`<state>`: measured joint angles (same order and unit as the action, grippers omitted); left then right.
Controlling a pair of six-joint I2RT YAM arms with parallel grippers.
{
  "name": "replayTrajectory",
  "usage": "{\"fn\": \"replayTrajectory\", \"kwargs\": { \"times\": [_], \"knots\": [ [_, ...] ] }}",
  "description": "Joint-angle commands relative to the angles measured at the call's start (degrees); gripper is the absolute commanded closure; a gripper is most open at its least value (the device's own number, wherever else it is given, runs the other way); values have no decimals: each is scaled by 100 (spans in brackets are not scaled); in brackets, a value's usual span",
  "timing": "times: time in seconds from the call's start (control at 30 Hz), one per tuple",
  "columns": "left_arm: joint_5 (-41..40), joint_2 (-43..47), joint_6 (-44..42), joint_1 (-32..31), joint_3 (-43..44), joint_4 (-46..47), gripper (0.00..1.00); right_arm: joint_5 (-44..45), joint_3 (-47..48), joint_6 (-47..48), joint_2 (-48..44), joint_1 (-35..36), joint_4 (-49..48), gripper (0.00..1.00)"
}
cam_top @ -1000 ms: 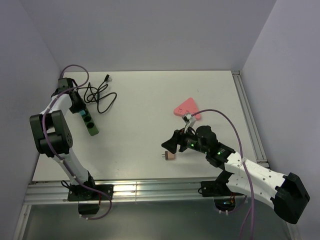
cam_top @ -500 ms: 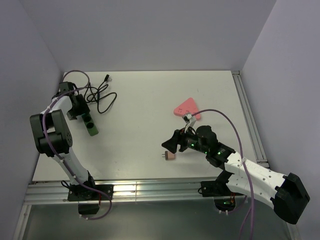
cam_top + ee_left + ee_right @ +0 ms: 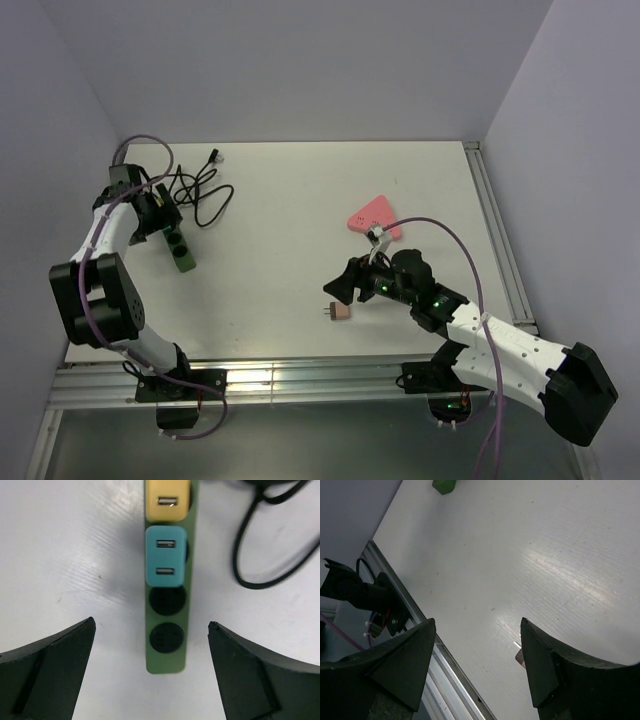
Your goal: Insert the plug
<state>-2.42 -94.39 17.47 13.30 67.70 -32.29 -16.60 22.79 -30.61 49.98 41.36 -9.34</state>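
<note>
We see the plug [image 3: 340, 311] lying loose near the front edge of the tabletop, just beside our right gripper [image 3: 342, 286], whose jaws stand wide apart. Our left gripper [image 3: 151, 625] hangs spread and empty over the green power strip [image 3: 167, 664] by the left edge, 2 sockets bare.

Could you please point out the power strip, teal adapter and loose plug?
power strip [image 3: 166, 664], left wrist view, bare near end.
teal adapter [image 3: 165, 556], left wrist view, front face.
loose plug [image 3: 342, 312], top view, body.

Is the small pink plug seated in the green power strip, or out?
Out. The plug lies on the table, prongs showing, far from the power strip.
</note>
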Motion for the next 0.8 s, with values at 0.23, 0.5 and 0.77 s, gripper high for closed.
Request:
{"fn": "replayTrajectory", "kwargs": {
  "times": [0.23,0.5,0.77],
  "knots": [
    [950,1676,792,-363,103,-128,1,139,129,-24,-14,-146,169,25],
    [2201,2635,1328,-697,-661,662,0,490,262,-252,-137,-190,828,25],
    [3739,3338,2056,-917,-1670,1925,1,860,358,-507,-173,-190,1690,25]
  ]
}}
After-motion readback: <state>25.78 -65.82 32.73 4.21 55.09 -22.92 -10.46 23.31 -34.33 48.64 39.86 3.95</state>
